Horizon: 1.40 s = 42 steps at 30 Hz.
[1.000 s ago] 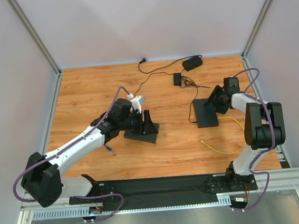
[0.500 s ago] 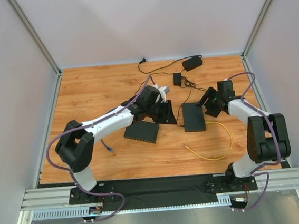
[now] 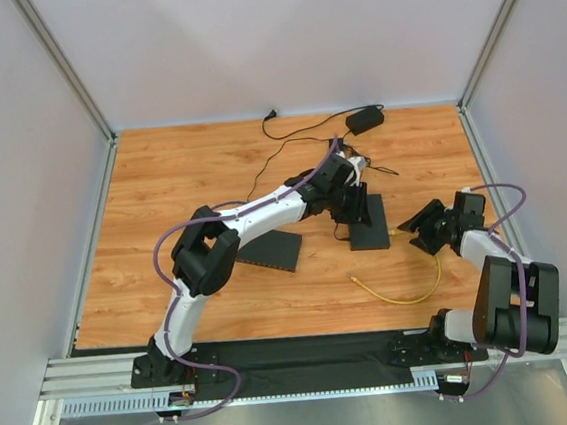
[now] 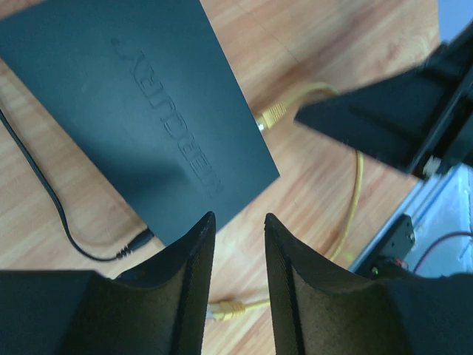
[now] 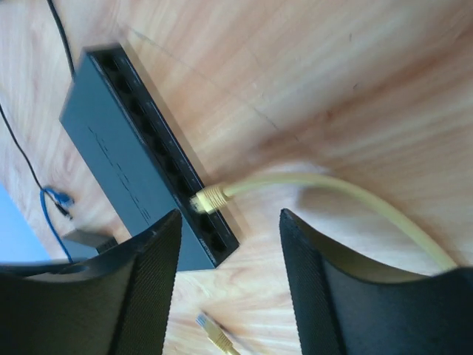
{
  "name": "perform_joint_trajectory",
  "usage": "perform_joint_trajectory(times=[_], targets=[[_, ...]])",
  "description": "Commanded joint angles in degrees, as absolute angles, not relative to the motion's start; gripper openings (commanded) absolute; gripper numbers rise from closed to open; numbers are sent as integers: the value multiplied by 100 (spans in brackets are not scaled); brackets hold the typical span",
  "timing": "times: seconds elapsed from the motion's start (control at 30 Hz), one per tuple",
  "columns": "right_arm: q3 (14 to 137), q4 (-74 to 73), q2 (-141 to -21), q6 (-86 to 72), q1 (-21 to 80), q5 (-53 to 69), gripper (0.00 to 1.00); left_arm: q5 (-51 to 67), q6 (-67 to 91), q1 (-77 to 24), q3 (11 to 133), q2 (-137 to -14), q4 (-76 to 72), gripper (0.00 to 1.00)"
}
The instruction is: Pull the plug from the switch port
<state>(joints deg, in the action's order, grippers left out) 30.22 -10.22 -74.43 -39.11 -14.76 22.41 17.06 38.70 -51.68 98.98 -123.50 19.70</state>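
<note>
**Plug seated, both pincers closing in on the switch**

The switch [image 3: 370, 226] lies flat on the wooden tabletop [image 3: 180, 182], right of centre, its row of sockets facing the right arm. The plug [image 5: 207, 200] sits in a socket toward one end of that row. Its yellow cable [image 5: 332, 192] curves away across the wood to a loose connector lying free.

The right pincer [image 5: 229, 222] is spread wide and grasps nothing. It faces the socket row, with the plug framed between its fingers but a little way off. The left pincer [image 4: 238, 222] hangs over a corner of the switch, fingers parted by a narrow gap and empty. Whether they touch the casing cannot be told. A black power lead [image 4: 74, 229] enters the edge of the switch nearby.

The switch looks light and smooth-bottomed, so it will likely slide unless the left arm pins it down. The plug is small, hard plastic, probably latched. The best hold is on its body right at the socket mouth, drawn straight out. The cable is limp, and tugging it would strain the joint.
</note>
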Motion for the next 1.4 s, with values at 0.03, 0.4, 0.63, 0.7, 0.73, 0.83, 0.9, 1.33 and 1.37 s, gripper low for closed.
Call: perform_joint_trajectory(times=[0.03, 0.4, 0.63, 0.7, 0.73, 0.83, 0.9, 1.33, 1.37], targets=[[2602, -53, -7347, -4034, -1538, 3058, 54, 1310, 3920, -5256, 10660, -12708, 2390, 40], [1934, 1555, -7954, -4684, -1670, 3384, 46, 949, 4350, -5300, 11381, -13631, 3418, 28], [1740, 1740, -7954, -4816, -1670, 3182, 44, 800, 4359, -5300, 11320, -13667, 3621, 28], [1653, 1854, -7963, -4904, -1652, 3138, 40, 826, 4368, -5300, 11277, -13676, 3621, 27], [1618, 1915, -7972, -4974, -1661, 3138, 40, 844, 4377, -5300, 11268, -13676, 3612, 27], [1503, 2047, -8024, -5106, -1661, 3085, 39, 879, 4386, -5317, 11232, -13676, 3577, 27], [1407, 2153, -8033, -5185, -1652, 2997, 39, 879, 4377, -5344, 11232, -13684, 3568, 27], [1266, 2733, -8551, -5581, -1459, 2812, 36, 940, 4342, -5379, 11109, -13667, 3559, 26], [1266, 2733, -8560, -5590, -1442, 2786, 36, 940, 4342, -5379, 11101, -13667, 3551, 25]])
